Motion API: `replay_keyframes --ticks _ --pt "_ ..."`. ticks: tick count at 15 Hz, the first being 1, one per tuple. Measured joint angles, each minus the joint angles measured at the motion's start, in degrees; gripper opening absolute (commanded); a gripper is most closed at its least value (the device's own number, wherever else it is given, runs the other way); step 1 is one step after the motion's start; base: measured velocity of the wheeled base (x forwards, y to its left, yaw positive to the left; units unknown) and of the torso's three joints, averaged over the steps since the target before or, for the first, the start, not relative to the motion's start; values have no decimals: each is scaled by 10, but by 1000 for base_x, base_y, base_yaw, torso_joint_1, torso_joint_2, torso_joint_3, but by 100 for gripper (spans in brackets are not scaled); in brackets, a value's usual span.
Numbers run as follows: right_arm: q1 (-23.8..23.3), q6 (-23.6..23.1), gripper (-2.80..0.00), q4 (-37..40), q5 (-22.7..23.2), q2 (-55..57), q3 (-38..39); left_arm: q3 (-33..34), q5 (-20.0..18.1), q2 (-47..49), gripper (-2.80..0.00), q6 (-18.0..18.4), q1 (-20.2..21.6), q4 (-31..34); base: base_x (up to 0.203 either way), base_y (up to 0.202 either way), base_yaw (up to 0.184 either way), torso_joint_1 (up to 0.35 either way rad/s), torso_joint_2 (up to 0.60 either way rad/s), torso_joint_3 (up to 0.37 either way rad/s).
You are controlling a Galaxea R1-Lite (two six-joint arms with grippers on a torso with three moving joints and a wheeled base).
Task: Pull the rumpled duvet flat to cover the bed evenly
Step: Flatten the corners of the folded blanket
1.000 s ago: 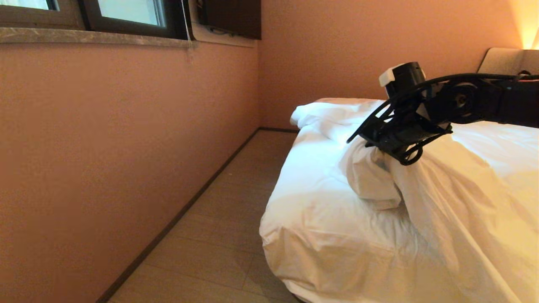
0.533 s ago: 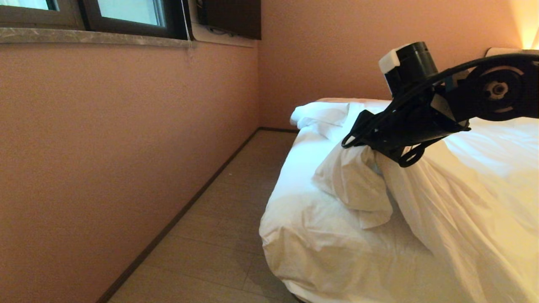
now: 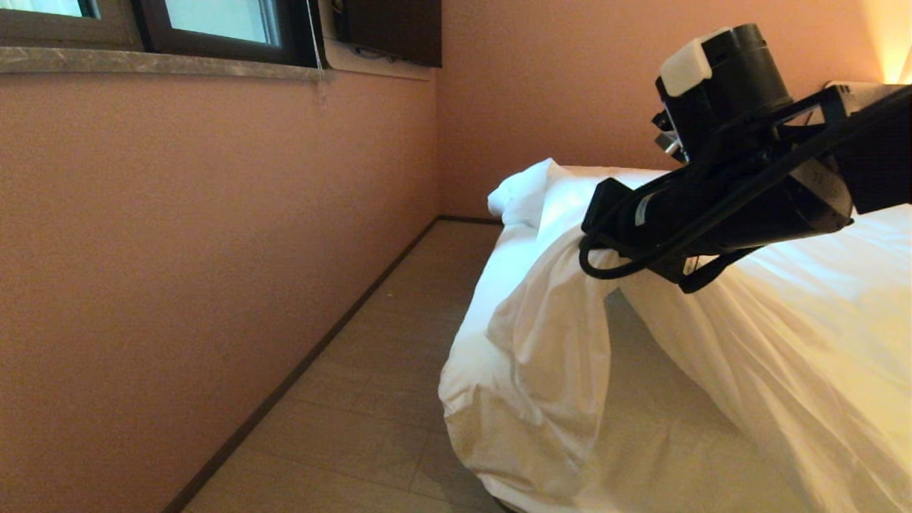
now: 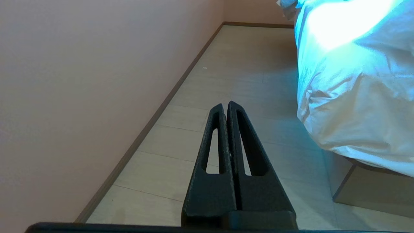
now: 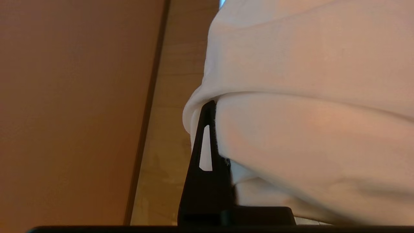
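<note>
Here the duvet (image 3: 556, 335) drapes below the right hand (image 3: 595, 231).

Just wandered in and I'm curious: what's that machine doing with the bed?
It's making the bed. The right tool is clamped shut on a fold of the white duvet, holding it up above the near corner of the mattress so the fabric drapes down from it. The duvet is not yet flat. The left tool hangs shut and empty over the floor beside the bed.
</note>
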Motion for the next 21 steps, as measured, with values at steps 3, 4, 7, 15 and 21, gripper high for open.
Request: replay_keyframes --ticks 3,4,7,15,21 --pt "14 -2 -280 0 0 -15 7 0 0 0 -280 0 0 0 0 0 0 0 0 0" --pt "19 -6 -280 0 0 -20 12 0 0 0 -280 0 0 0 0 0 0 0 0 0" --pt "37 -17 -280 -1 -1 -38 25 0 0 0 -280 0 0 0 0 0 0 0 0 0" --pt "81 -47 -280 -5 1 -79 58 0 0 0 -280 0 0 0 0 0 0 0 0 0" --pt "102 -78 -280 -26 1 -100 90 0 0 0 -280 0 0 0 0 0 0 0 0 0"
